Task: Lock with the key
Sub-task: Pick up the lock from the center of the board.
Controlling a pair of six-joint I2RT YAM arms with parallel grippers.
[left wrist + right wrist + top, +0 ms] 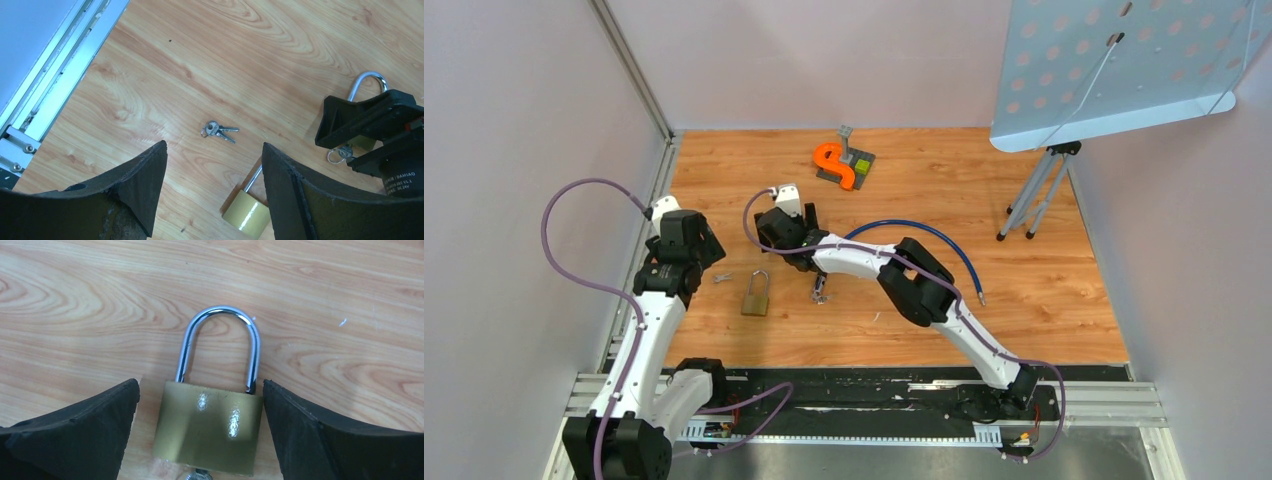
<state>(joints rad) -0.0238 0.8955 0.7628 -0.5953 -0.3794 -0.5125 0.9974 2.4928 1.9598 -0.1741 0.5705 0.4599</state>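
1. My right arm reaches across to the left half of the wooden table (75, 290), wrist bent downward. My right pincer (200, 390) is released: its black fingers (75, 440) stand on either side of a brass padlock (210, 427) without touching it.
2. My left arm is folded near the table's left edge, wrist pointing down. My left pincer (214, 146) is also released, spread wide above the wood and holding nothing.
3. The brass padlock lies flat, its chrome shackle (220, 312) pointing away from my right wrist. Both shackle legs meet the body; I cannot tell whether it is latched. A key ring (340, 152) lies just beside its keyhole end.
4. Seen from above, a second brass padlock (755, 298) lies flat to the left of the first padlock, between my two pincers.
5. A small bunch of loose keys (218, 130) lies farther left of the first padlock, beyond the second one and apart from it.
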